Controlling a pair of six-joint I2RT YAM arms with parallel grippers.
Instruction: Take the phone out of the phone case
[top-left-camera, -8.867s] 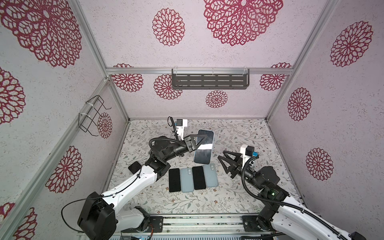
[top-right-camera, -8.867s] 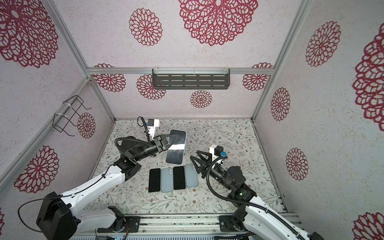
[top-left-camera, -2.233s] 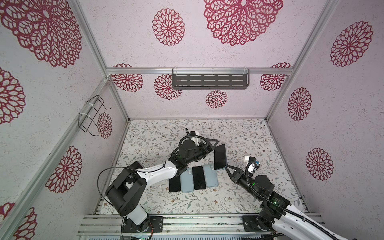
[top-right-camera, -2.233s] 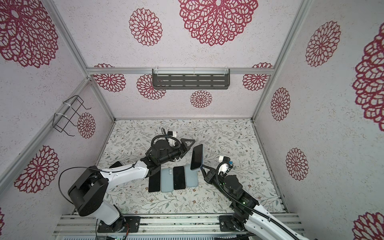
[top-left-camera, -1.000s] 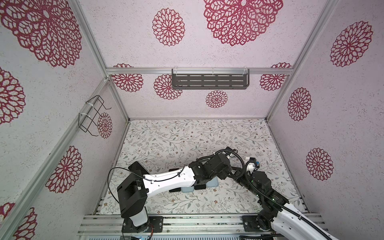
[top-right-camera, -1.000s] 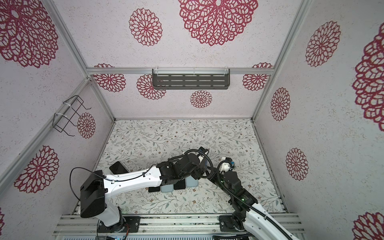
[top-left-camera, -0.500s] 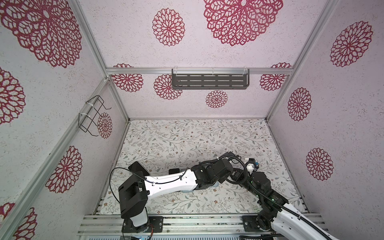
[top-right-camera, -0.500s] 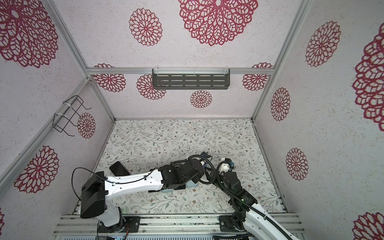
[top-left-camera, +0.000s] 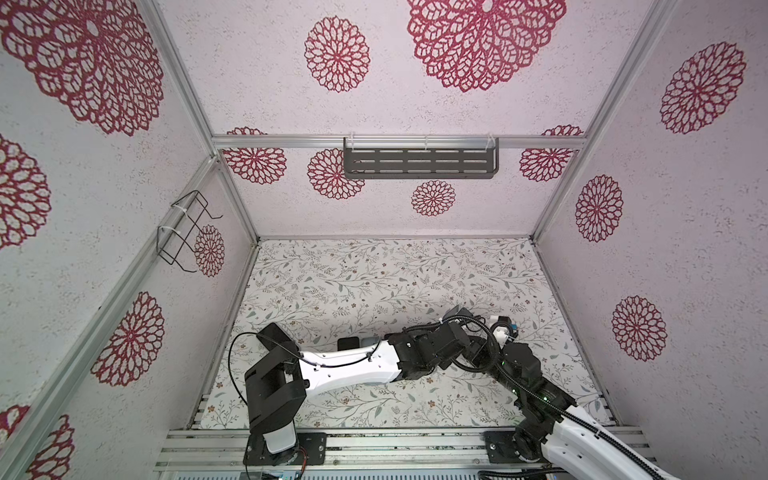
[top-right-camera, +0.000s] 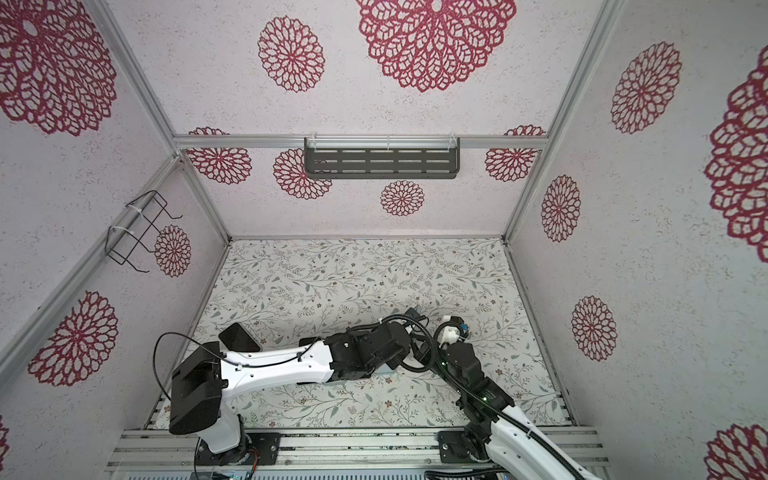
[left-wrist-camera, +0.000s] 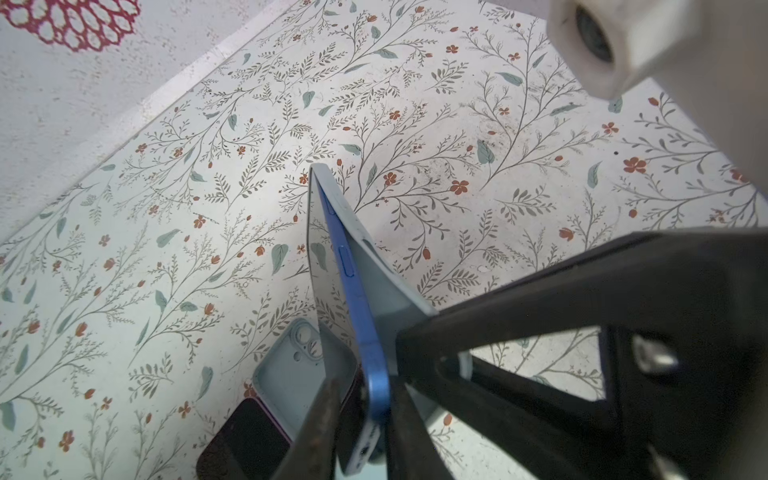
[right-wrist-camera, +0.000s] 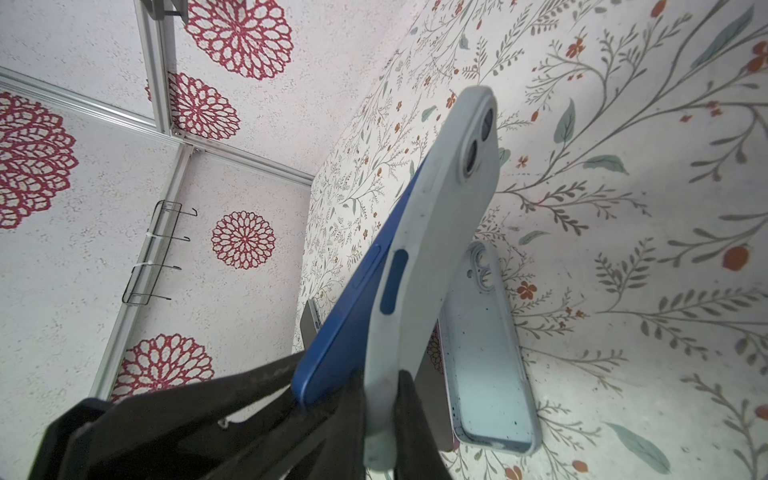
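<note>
In the left wrist view, the blue phone stands on edge above the table, and my left gripper is closing on its lower end. The pale grey-blue phone case still wraps the phone's upper part. At the bottom it has peeled away from the blue phone. My right gripper is shut on that loose lower end of the case. In both top views the two grippers meet right of centre, mostly hidden under the left arm's wrist. Only the phone's top corner shows.
An empty pale case and a dark phone lie flat on the floral table just below the held phone. A dark flat slab lies near the left wall. On the walls hang a grey shelf and a wire rack.
My left gripper is closing onto the phone's lower end. The right gripper has kept hold of the case, and both arms have come well down since the earlier pictures.
</note>
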